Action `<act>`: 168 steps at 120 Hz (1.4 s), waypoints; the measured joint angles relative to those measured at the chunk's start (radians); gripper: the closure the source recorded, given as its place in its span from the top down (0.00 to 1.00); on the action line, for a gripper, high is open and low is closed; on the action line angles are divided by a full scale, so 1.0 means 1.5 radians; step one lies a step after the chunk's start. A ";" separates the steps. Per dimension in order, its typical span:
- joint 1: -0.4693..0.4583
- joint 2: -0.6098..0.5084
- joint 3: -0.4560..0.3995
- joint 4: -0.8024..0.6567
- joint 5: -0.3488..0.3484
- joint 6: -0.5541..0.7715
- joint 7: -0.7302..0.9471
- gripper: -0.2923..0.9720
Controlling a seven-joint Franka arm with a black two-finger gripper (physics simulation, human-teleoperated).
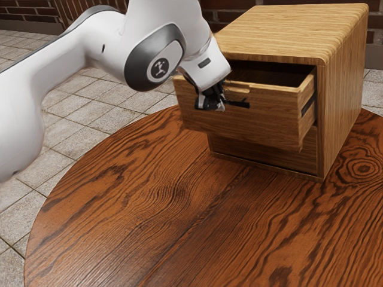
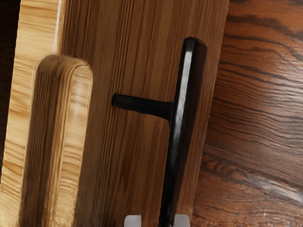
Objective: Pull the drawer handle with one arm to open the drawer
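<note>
Drawer [image 1: 263, 119]: upper centre, partly open.
Fingers [image 2: 182, 220]: clenched on the handle [image 2: 181, 118].
Advice: pull straight out, grip firm.

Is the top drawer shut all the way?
No, the top drawer sticks out of the cabinet, with the pincer at its handle.

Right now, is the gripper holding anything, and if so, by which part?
It cannot be told. The gripper sits at one end of the black drawer handle, but whether it is clamped on that bar does not show.
</note>
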State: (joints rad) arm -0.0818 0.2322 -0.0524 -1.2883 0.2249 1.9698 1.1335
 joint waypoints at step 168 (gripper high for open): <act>-0.021 -0.157 -0.016 -0.213 0.020 0.059 -0.085 0.15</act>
State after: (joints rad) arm -0.1130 -0.0029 -0.0768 -1.6085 0.2544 2.0587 1.0055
